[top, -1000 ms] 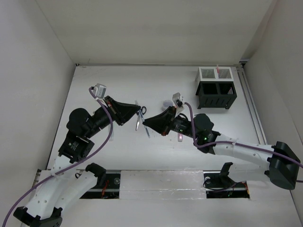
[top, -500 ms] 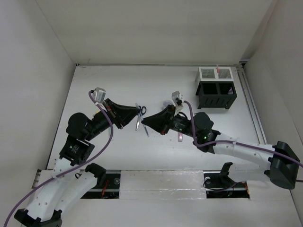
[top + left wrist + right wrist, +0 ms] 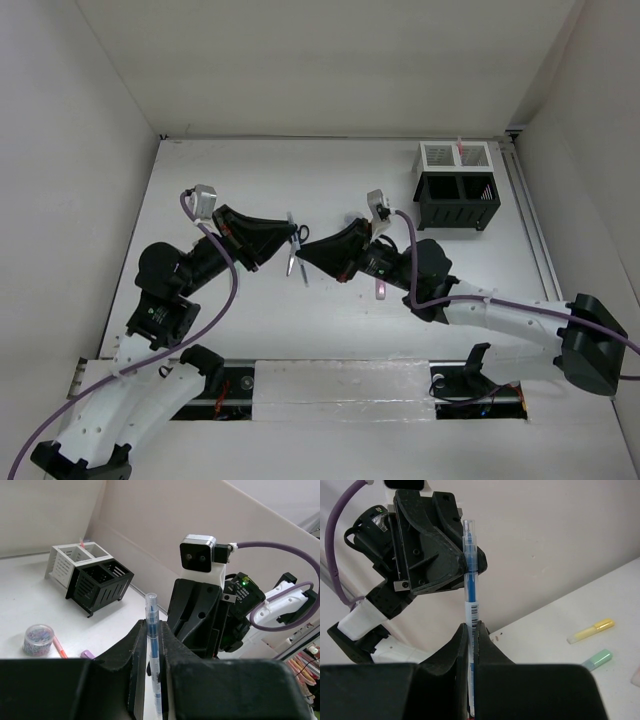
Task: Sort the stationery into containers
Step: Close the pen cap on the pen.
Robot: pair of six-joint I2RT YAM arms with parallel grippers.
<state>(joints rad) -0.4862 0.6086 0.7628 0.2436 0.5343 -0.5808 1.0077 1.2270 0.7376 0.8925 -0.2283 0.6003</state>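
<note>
Holding blue pen [image 3: 151, 611] upright in air over middle of counter, near scissors [image 3: 297, 240]. Pinched on barrel by left gripper [image 3: 152, 627] and, from opposite side, by right gripper [image 3: 472, 630]; both pressed together on it. Likely light, stiff, slick plastic; best gripped mid-barrel, squarely, else could pivot. Barcode sticker on barrel, digits unreadable; no brand legible. Organiser [image 3: 457, 200] at far right corner.

I have the white table [image 3: 230, 170] carrying the black mesh organiser [image 3: 457, 203] at about 2 o'clock from its middle, with the white mesh box [image 3: 455, 155] touching it on its 12 o'clock side. Near the middle lie the black-handled scissors [image 3: 301, 234] at 10 o'clock and a purple highlighter [image 3: 381, 290] at 4 o'clock. My wrist cameras also show a small round jar of clips [image 3: 38, 639], a yellow highlighter [image 3: 592, 630] and a green highlighter [image 3: 596, 658] lying on it.
</note>
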